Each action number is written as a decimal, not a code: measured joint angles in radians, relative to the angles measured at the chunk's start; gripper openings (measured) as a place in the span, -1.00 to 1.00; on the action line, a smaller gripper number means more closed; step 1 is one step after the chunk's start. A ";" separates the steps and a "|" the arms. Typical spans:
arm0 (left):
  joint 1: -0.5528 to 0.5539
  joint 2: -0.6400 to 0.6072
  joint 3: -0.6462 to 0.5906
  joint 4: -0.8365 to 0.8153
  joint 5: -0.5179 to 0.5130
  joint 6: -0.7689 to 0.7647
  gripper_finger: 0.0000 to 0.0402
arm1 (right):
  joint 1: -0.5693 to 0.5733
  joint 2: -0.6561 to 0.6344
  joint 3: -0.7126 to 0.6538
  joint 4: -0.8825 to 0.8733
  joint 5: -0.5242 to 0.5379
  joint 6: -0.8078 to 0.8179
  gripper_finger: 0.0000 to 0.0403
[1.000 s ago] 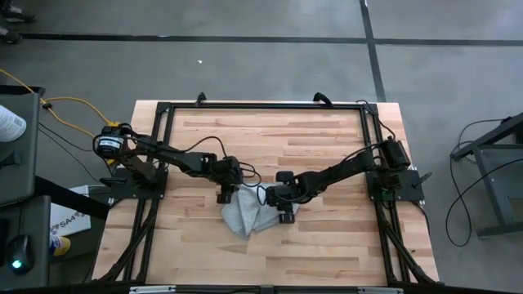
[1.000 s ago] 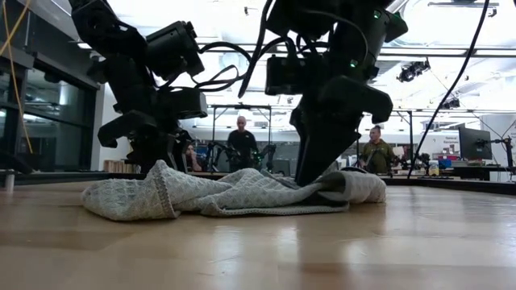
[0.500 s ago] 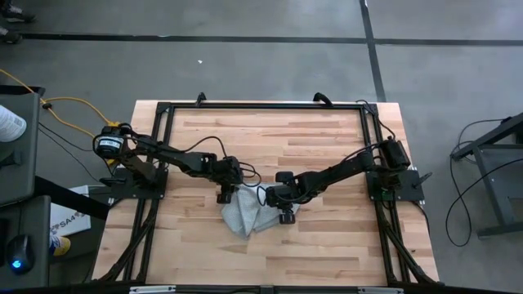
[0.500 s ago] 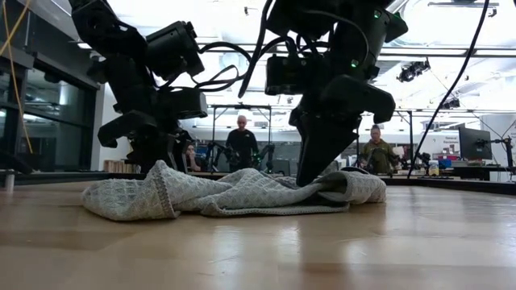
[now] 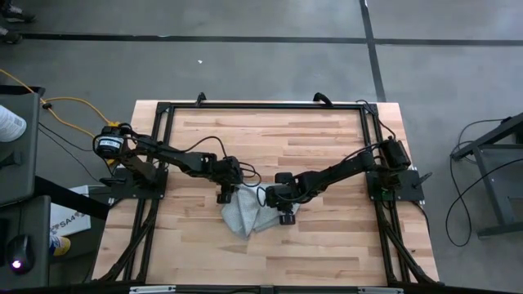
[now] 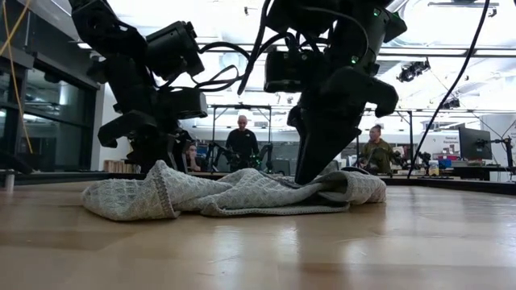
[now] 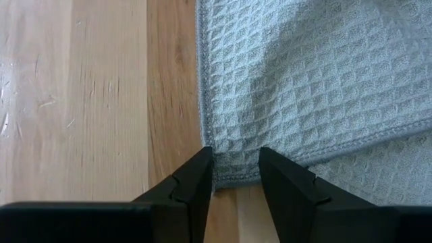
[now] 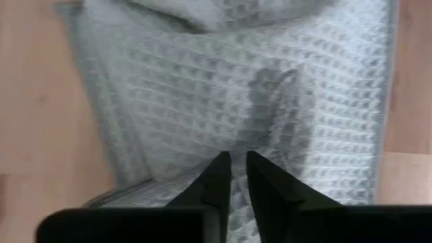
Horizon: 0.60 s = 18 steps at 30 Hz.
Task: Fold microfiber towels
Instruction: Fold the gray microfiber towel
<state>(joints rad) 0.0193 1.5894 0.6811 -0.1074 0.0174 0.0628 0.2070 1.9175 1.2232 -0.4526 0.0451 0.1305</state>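
Observation:
The light grey-blue towel (image 5: 243, 214) lies crumpled on the wooden table (image 5: 327, 245), a little nearer than the middle. In the low view the towel (image 6: 234, 193) is a low heap with folds. My left gripper (image 5: 223, 196) points down at the towel's far left corner (image 7: 233, 177). It is open, with one finger on each side of that corner. My right gripper (image 5: 282, 211) is shut on the towel's right part and also shows in the low view (image 6: 306, 179). My right gripper pinches a raised fold of the towel (image 8: 236, 138) between its two fingers, at the towel's right part. The fingers come from above, slanting down. The cloth puckers toward the fingers, and the towel lies on the table.
A black frame (image 5: 261, 106) runs round the tabletop, and the arm bases stand at its left and right edges. Bare wood lies on the near side (image 5: 270, 261) and the far side of the towel. People (image 6: 242, 133) stand in the room behind the table.
My right gripper has tipped a little while staying on the towel's right part. The towel has kept its place and shape.

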 joint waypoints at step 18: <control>0.000 0.000 0.000 0.000 0.001 0.000 -0.37 | 0.000 -0.001 0.001 0.045 0.058 -0.004 -0.34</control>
<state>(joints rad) 0.0193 1.5894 0.6811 -0.1073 0.0181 0.0625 0.2070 1.9167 1.2240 -0.4080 0.1032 0.1265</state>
